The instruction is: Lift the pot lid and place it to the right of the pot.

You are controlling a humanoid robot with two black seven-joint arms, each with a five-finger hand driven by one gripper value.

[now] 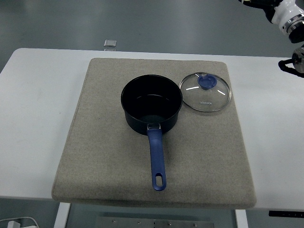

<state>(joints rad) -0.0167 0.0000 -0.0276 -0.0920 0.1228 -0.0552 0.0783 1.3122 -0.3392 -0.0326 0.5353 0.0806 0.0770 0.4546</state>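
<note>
A dark blue saucepan (152, 103) stands uncovered on the beige mat (95, 142), its blue handle (156, 159) pointing toward the near edge. The glass pot lid (205, 92), with a blue knob (206, 82) and metal rim, lies flat on the mat just right of the pot, a little apart from it. My right arm (287, 14) shows only as a white wrist at the top right corner, high above the table and far from the lid; its hand is cut off by the picture's top edge. The left arm is out of view.
The mat covers the middle of the white table (33, 104). A small grey square object (110, 43) lies at the table's far edge. A black part of my right arm (293, 65) hangs at the right edge.
</note>
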